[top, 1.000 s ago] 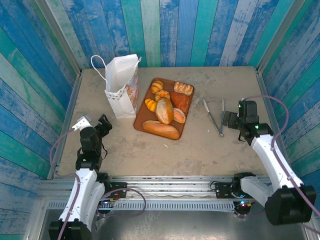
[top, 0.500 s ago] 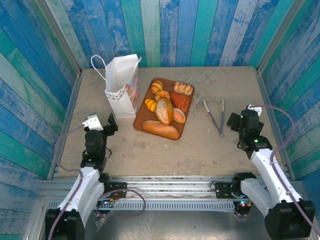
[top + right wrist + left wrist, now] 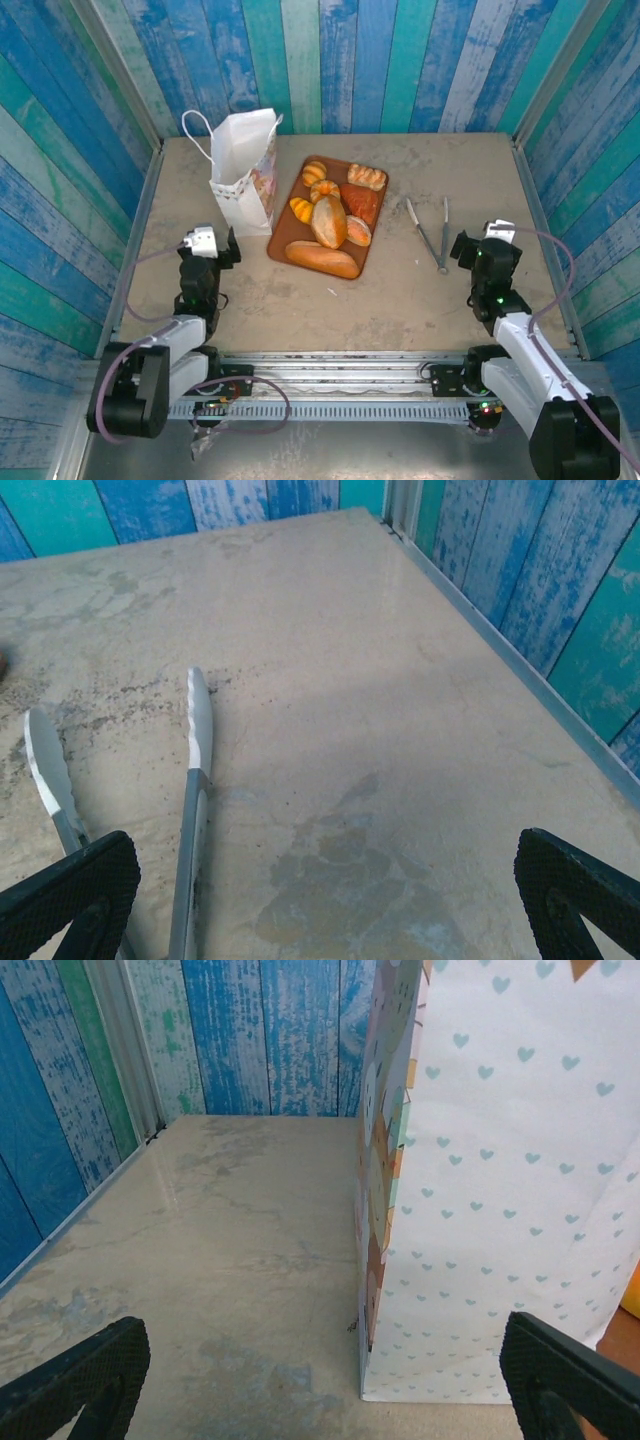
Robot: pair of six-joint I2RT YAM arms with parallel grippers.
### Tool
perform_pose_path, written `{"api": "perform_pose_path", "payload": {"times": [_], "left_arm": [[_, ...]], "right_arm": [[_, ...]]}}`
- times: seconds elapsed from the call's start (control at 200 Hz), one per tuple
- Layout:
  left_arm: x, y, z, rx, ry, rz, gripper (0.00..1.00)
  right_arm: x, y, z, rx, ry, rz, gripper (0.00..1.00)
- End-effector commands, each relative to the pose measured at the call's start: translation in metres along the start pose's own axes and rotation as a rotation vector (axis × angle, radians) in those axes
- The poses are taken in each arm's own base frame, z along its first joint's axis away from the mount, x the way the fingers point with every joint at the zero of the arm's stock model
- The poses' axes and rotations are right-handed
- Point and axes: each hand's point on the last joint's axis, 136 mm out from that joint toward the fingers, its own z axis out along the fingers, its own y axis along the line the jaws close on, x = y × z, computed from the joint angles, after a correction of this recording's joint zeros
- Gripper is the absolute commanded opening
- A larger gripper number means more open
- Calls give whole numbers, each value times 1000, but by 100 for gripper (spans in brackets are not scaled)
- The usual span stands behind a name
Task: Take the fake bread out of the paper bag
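Note:
The white paper bag (image 3: pixel 243 172) stands upright at the back left, its cord handle drooping to the left. Its inside is hidden from me. In the left wrist view the bag's heart-printed wall (image 3: pixel 500 1180) rises just ahead and to the right. Several pieces of golden fake bread (image 3: pixel 329 222) lie on a flat brown tray (image 3: pixel 376 215) right of the bag. My left gripper (image 3: pixel 210 248) (image 3: pixel 325 1395) is open and empty, above the table just in front of the bag. My right gripper (image 3: pixel 485 248) (image 3: pixel 325 905) is open and empty at the right.
Metal tongs (image 3: pixel 430 235) (image 3: pixel 195 800) lie on the table between the tray and my right gripper. Blue and teal plank walls close off the table at the back and both sides, with a metal rail (image 3: pixel 500 650) along the right edge.
Both grippers have turned. The left gripper has shifted right, in front of the bag. Bag, bread and tongs have not moved.

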Motion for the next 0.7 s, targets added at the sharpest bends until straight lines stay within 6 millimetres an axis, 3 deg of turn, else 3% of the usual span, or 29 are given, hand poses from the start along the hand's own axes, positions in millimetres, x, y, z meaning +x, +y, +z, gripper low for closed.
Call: {"api": "perform_pose_path", "payload": {"times": [0.0, 0.2, 0.306, 0.486, 0.696], "left_arm": [[-25, -3, 3, 28, -112, 17, 94], [-28, -2, 16, 39, -121, -9, 94], [-13, -1, 25, 28, -103, -25, 94], [8, 1, 63, -7, 42, -27, 94], [9, 5, 62, -30, 45, -38, 94]], "right_arm": [[-26, 5, -3, -32, -134, 3, 100], [-23, 7, 3, -35, -135, -14, 100], [-22, 10, 8, -42, -145, -8, 100], [-15, 21, 20, -79, -120, -26, 100], [-9, 35, 38, -125, -120, -59, 100]]}}
